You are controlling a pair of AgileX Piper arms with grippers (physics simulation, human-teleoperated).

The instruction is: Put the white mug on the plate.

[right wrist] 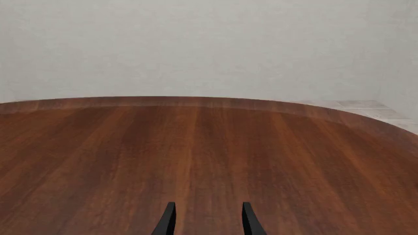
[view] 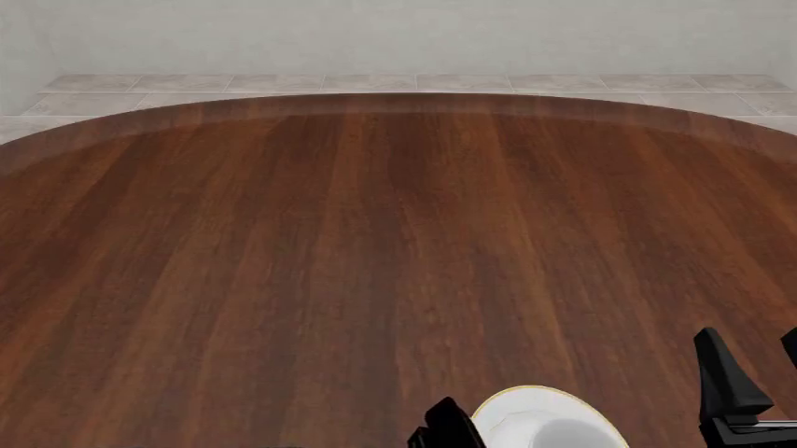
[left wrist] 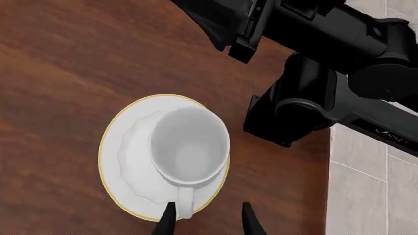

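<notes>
The white mug (left wrist: 189,147) stands upright on the plate (left wrist: 121,152), a white plate with a thin gold rim, and its handle (left wrist: 185,203) points toward my left gripper (left wrist: 207,221). That gripper is open. One fingertip sits just beside the handle and nothing is held between the two. In the front view the plate (view: 524,411) and the top of the mug (view: 576,437) show at the bottom edge. My right gripper (right wrist: 207,220) is open over bare wood; in the front view the right gripper (view: 753,359) stands to the right of the plate.
The right arm (left wrist: 326,73) crosses the left wrist view beside the plate. A black part of the left arm (view: 442,429) shows just left of the plate. The brown wooden table (view: 373,243) ends at a curved far edge, with grey floor tiles (view: 373,84) beyond.
</notes>
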